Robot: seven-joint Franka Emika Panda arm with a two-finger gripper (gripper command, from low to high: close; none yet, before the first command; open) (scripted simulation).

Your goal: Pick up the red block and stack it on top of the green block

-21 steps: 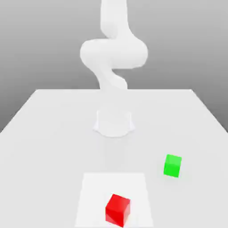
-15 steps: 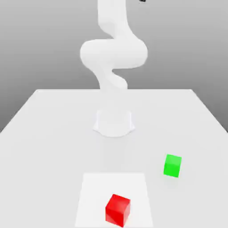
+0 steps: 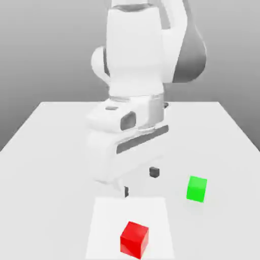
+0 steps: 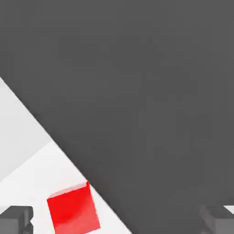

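Presently the tool (image 3: 140, 182) hangs above the worktop (image 3: 45, 152), its two dark fingers (image 3: 154, 172) spread wide apart and holding nothing. The red block (image 3: 134, 239) sits on a paler square patch (image 3: 104, 223) near the front edge of the worktop, below the tool and nearer the camera than its fingers; in the hand view it (image 4: 73, 209) lies between the two fingertips (image 4: 16, 219), closer to one. The green block (image 3: 196, 189) rests apart, toward the exterior view's right. As a small rigid cube with glossy faces, the red block likely handles as light and stiff but somewhat slippery; a grip on two opposite vertical faces, centred, seems soundest. It has no long axis. It stands flat, turned so that one vertical face largely faces the exterior camera.
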